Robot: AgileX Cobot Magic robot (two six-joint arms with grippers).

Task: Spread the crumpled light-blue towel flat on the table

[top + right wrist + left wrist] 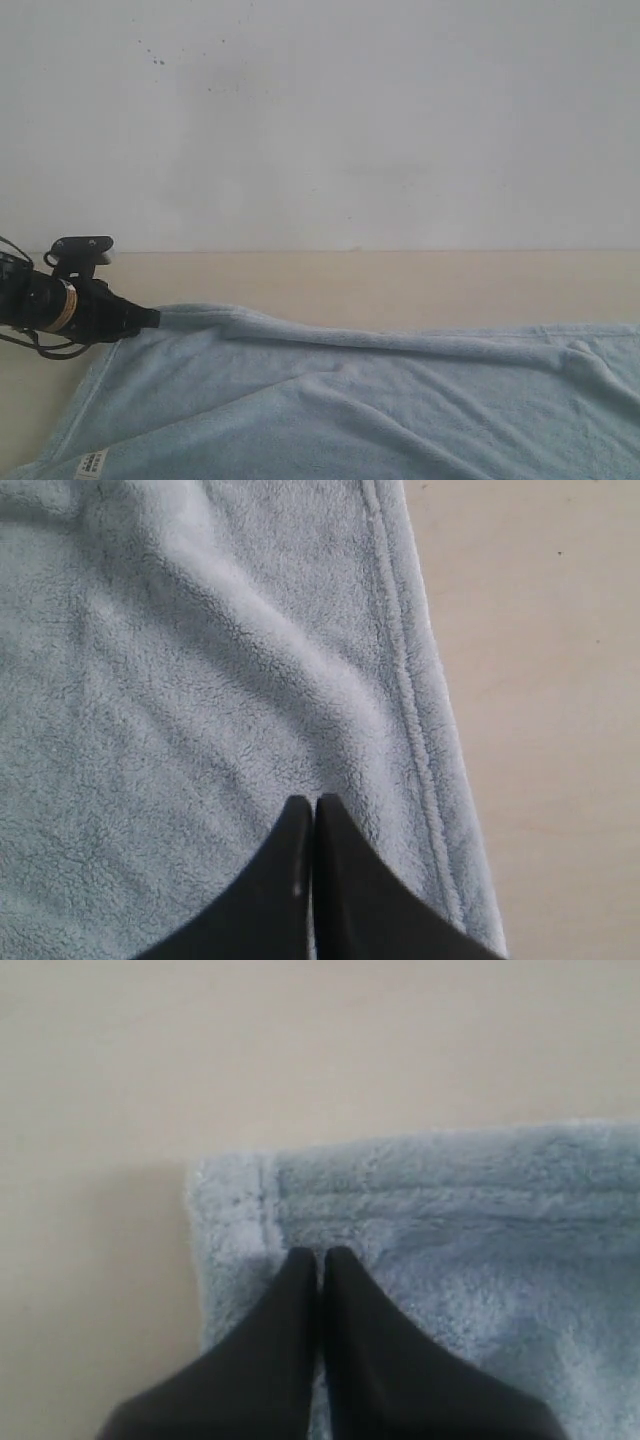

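The light-blue towel [350, 400] lies spread over the beige table [400, 280], with a long raised fold running from its far-left corner toward the right. A white label [90, 464] shows near its front-left corner. My left gripper [152, 318] is at that far-left corner; in the left wrist view it [320, 1252] is shut, pinching the towel [480, 1220] just inside the hemmed corner. My right gripper [313, 798] is outside the exterior view. Its black fingers are shut above the towel [200, 680] beside a hemmed edge, and a fold runs below the tips.
A white wall [320, 120] rises straight behind the table's far edge. A strip of bare table lies between the towel and the wall. Bare table [200, 1060] also lies beyond the left corner, and more [550, 680] lies past the right hem.
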